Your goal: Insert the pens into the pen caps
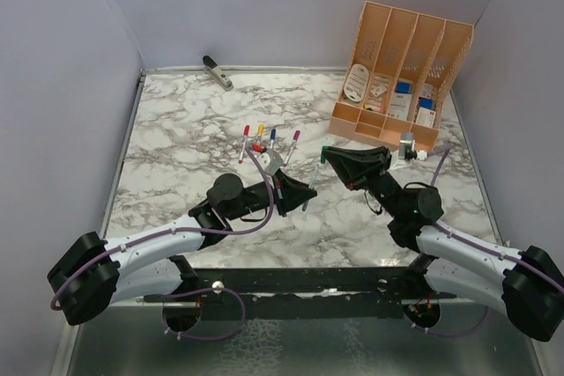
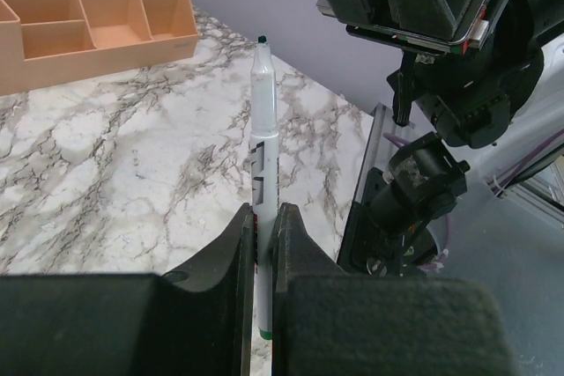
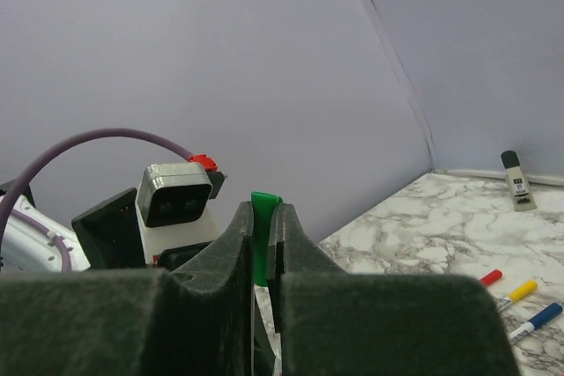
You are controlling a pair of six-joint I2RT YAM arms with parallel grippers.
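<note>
My left gripper (image 2: 263, 222) clamps the pen (image 2: 264, 121), axis running crosswise to the jaws, tip near but apart from the green cap (image 3: 264, 206) pinched in my right gripper (image 3: 263, 226).

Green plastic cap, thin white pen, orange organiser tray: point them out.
Green plastic cap (image 3: 264, 217): right wrist view, upper end.
Thin white pen (image 2: 264, 143): left wrist view, barrel.
Orange organiser tray (image 1: 374, 37): top external view, left panel.
</note>
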